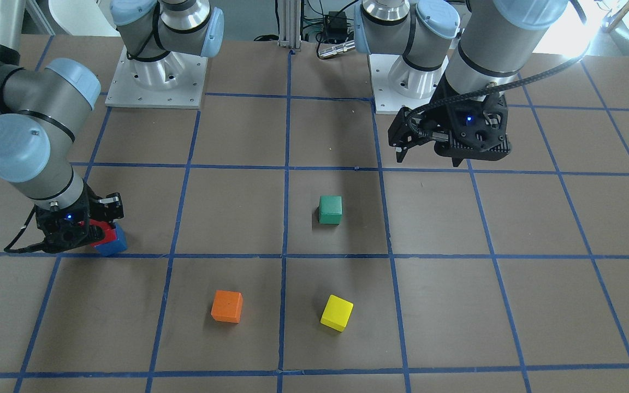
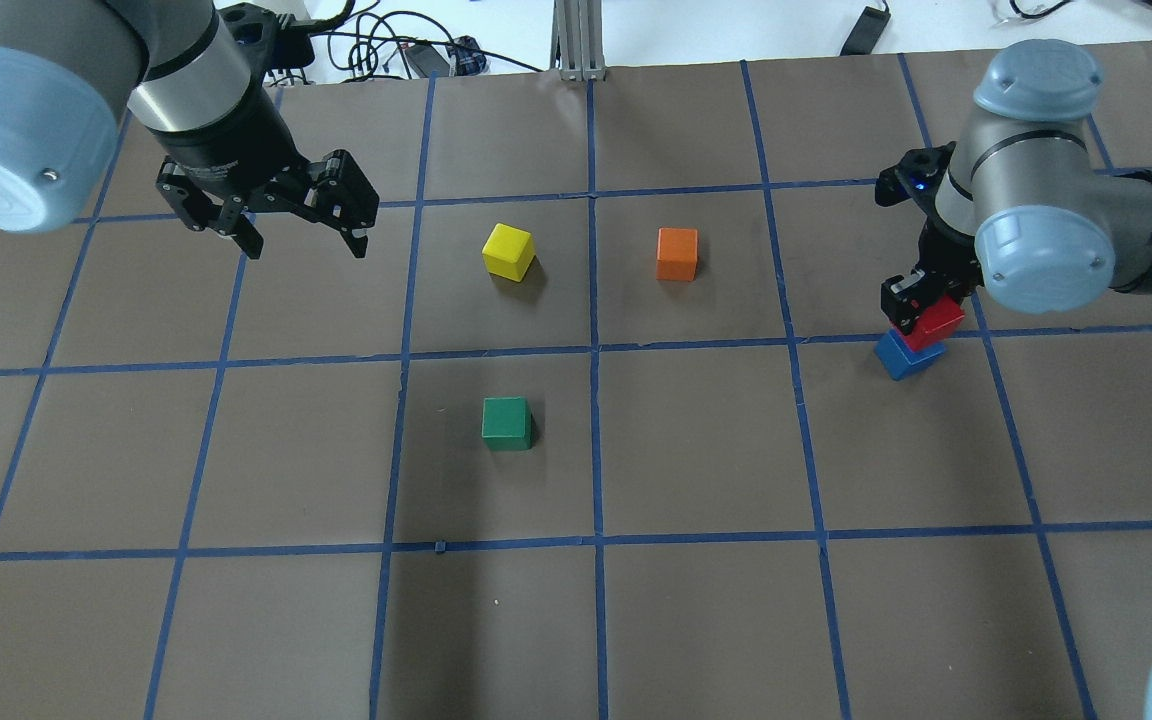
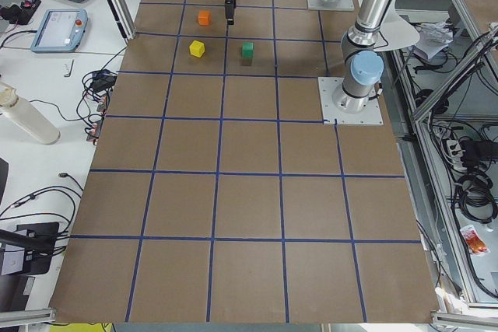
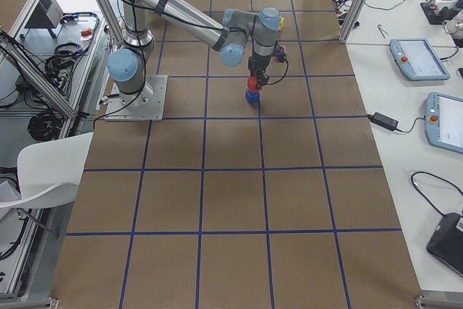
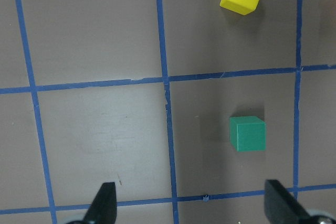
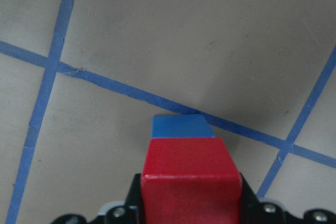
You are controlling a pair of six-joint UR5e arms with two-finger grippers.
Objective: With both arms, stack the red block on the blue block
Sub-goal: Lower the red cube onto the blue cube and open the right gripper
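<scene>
Red block (image 6: 190, 169) between fingers (image 2: 899, 296) of right gripper (image 2: 924, 312), just above blue block (image 6: 181, 127).

Brown gridded table (image 2: 696, 450); white bench (image 4: 416, 161).

The red block (image 6: 189, 166), blue block (image 6: 181, 126) and brown table (image 2: 696, 440) look matt.

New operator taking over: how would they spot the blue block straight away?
On the brown gridded table, follow the right arm to its end effector, which grips the red block. The blue block lies directly beneath that red one. It alone is blue and lies under another cube; the green cube, yellow cube and orange cube stand apart, uncovered.
</scene>
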